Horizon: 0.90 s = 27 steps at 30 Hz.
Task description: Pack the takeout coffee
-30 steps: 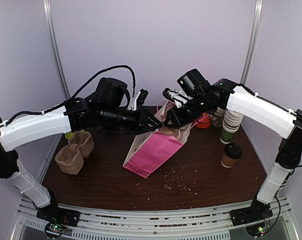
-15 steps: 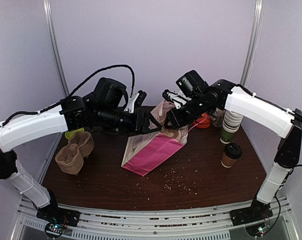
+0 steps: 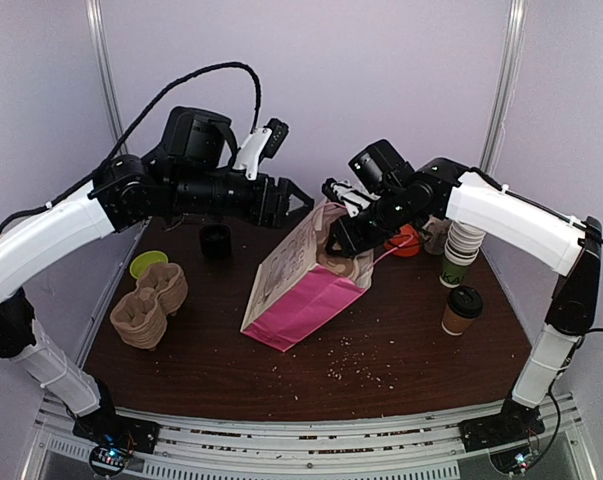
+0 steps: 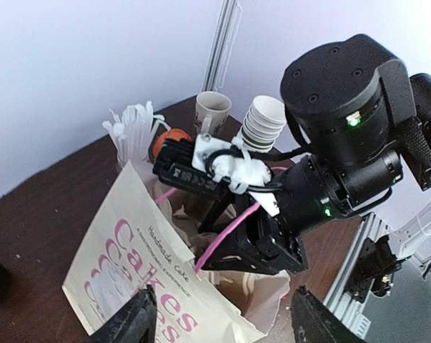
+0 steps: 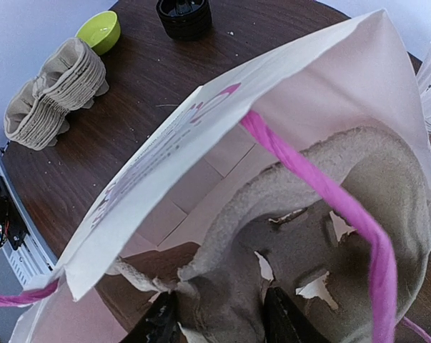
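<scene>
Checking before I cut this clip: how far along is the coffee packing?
Done: the bag leans open with a pulp cup tray inside. In hand: the right gripper appears to pinch the tray's edge in the bag mouth; the left gripper hovers open above the bag. Left: the lidded coffee stands on the table, outside the bag, ungripped.
</scene>
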Available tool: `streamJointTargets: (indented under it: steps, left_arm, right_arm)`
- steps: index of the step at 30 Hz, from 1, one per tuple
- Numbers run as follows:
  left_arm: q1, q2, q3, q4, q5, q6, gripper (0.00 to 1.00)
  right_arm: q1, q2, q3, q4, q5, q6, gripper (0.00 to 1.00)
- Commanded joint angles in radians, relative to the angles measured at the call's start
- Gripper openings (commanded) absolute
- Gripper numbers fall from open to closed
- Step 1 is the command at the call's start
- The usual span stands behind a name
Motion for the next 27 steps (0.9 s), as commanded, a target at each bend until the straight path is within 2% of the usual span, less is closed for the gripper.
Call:
streamJointTargets:
  steps: [1, 6, 12, 24, 27]
  left_arm:
    - [-0.004, 0.065, 0.048, 0.027, -0.04, 0.22, 0.66]
    - [-0.004, 0.123, 0.08, 0.028, -0.027, 0.331, 0.64]
    - [-0.004, 0.171, 0.109, 0.038, -0.057, 0.383, 0.56]
    - [-0.004, 0.174, 0.101, 0.112, -0.055, 0.366, 0.19]
    - [-0.004, 0.162, 0.08, 0.135, -0.048, 0.361, 0.05]
  right_arm:
    - [0.006, 0.014, 0.041, -0.015, -0.009, 0.009, 0.42]
    - [0.007, 0.014, 0.044, -0.015, -0.013, 0.01, 0.42]
    - [0.007, 0.014, 0.04, -0.012, -0.017, 0.01, 0.42]
    - [0.006, 0.006, 0.017, 0.007, -0.024, 0.017, 0.42]
    - [0.006, 0.001, 0.001, 0.018, -0.026, 0.023, 0.42]
